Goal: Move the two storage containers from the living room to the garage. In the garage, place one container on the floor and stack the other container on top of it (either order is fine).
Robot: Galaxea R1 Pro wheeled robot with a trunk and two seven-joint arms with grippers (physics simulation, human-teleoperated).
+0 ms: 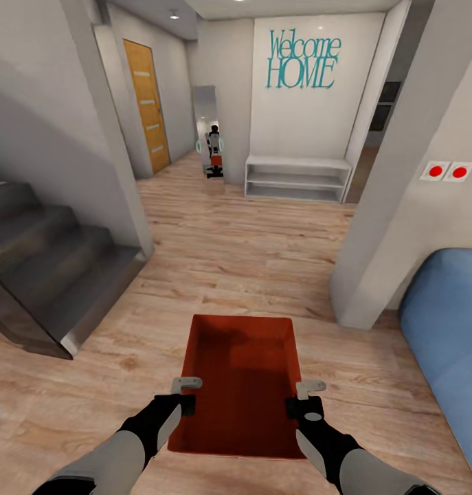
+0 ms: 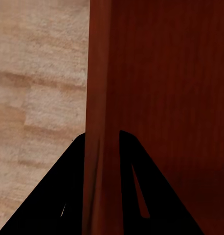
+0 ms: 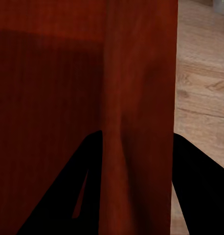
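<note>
Gripping storage container (image 1: pixel 242 378), both tools

— What colour is that bin (image 1: pixel 242 371) you carry?

— Orange-red, plain, darker where shadow falls inside. My left pincer (image 1: pixel 185 393) and right pincer (image 1: pixel 306 399) have black bodies with black tips; my sleeves are grey.

— And the floor (image 1: pixel 229 254)?

— Light wood planks, tan with brownish grain.

— The walls?

— White. One bears teal lettering (image 1: pixel 303 60). A white shelf (image 1: pixel 297 177) stands beneath it.

— The door (image 1: pixel 147 103)?

— Orange wood with pale horizontal slits.

— Anything else?

— Dark grey stairs (image 1: pixel 50 268), a blue sofa (image 1: pixel 445 330), and two red dots on white switch plates (image 1: pixel 446 171).
</note>
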